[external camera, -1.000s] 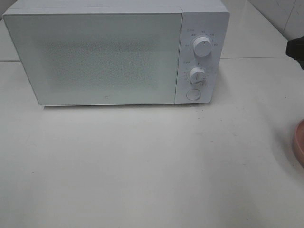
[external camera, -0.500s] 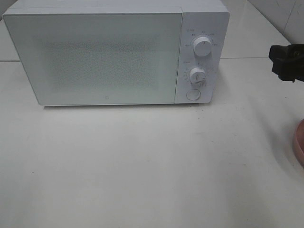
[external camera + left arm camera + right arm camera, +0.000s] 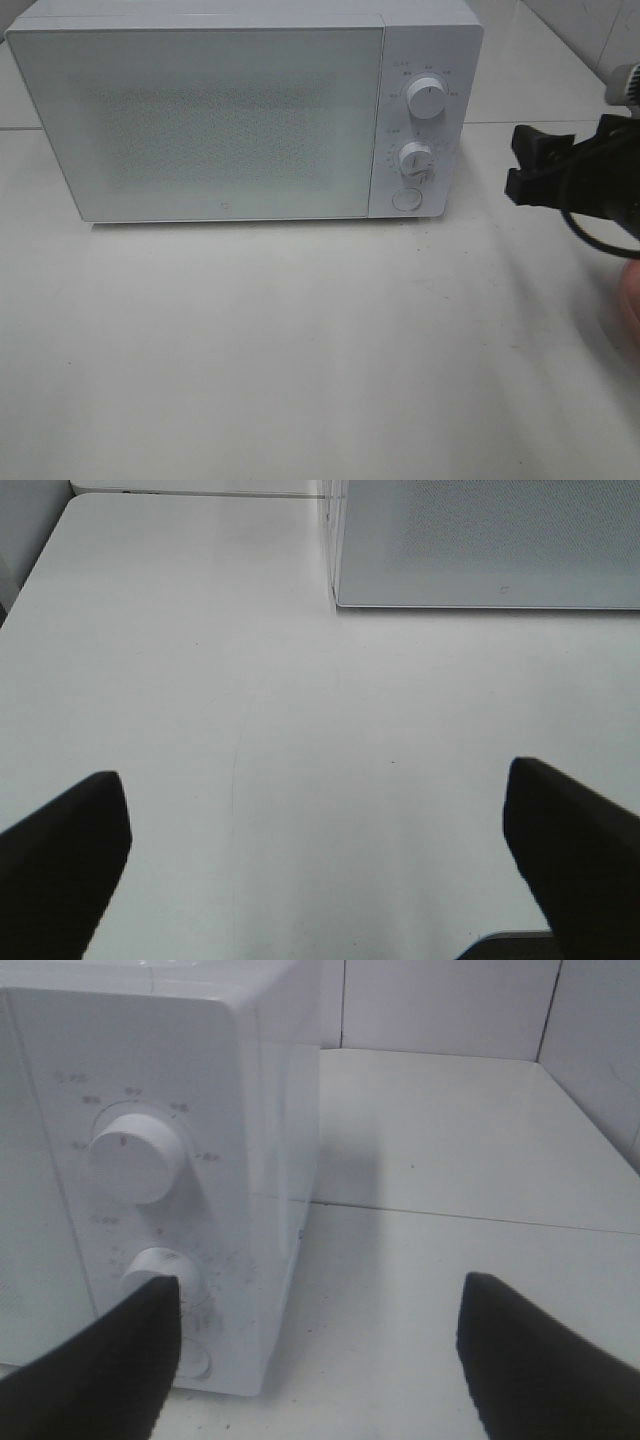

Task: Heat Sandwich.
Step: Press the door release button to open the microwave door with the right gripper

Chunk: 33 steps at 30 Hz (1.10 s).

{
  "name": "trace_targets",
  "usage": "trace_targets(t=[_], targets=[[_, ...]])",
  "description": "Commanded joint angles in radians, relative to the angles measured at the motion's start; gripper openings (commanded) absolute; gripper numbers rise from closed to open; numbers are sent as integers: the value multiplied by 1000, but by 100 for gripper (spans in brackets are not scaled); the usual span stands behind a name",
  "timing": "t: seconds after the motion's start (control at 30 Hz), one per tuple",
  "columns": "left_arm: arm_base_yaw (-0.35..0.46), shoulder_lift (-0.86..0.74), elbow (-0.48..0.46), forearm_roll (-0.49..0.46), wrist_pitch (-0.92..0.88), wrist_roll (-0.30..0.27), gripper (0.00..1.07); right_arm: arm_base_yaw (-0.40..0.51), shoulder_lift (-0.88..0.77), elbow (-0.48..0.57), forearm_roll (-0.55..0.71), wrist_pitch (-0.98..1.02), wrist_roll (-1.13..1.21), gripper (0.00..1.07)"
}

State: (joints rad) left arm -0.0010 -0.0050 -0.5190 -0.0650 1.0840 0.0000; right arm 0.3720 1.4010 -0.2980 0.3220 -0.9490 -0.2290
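Note:
The sandwich is out of view. The white microwave (image 3: 200,120) stands at the back of the table with its door shut. My right gripper (image 3: 520,165) is open and empty, hovering to the right of the microwave's control panel and apart from it. The right wrist view shows its two dark fingers spread wide (image 3: 320,1360), with the microwave's side and panel (image 3: 250,1110) ahead. My left gripper (image 3: 320,870) is open and empty over bare table, with the microwave's front lower corner (image 3: 480,540) ahead of it. It does not show in the high view.
The panel carries an upper knob (image 3: 427,98), a lower knob (image 3: 415,158) and a round button (image 3: 405,199). A sliver of the round pink plate (image 3: 632,300) shows at the right edge under my right arm. A tiled wall rises at the back right.
My right gripper has moved left from the frame's right edge towards the microwave's control panel. It now covers more of the pink plate. The microwave has not changed.

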Motion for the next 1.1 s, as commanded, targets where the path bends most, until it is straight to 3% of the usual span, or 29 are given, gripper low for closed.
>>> trace_targets(t=[0.03, 0.13, 0.23, 0.47, 0.87, 1.1], targets=[[-1, -17, 2, -3, -14, 0, 96, 111, 58, 4, 117, -95, -62, 74], [-1, -17, 2, -3, -14, 0, 96, 158, 81, 4, 184, -126, -80, 74], [-1, -17, 2, -3, -14, 0, 96, 252, 126, 4, 340, -193, -103, 74], [-1, -17, 2, -3, -14, 0, 96, 399, 198, 2, 510, -274, -103, 74], [-1, -17, 2, -3, -14, 0, 96, 525, 291, -55, 618, -279, -104, 74], [-1, -17, 2, -3, -14, 0, 96, 526, 312, -59, 646, -248, -33, 74]])
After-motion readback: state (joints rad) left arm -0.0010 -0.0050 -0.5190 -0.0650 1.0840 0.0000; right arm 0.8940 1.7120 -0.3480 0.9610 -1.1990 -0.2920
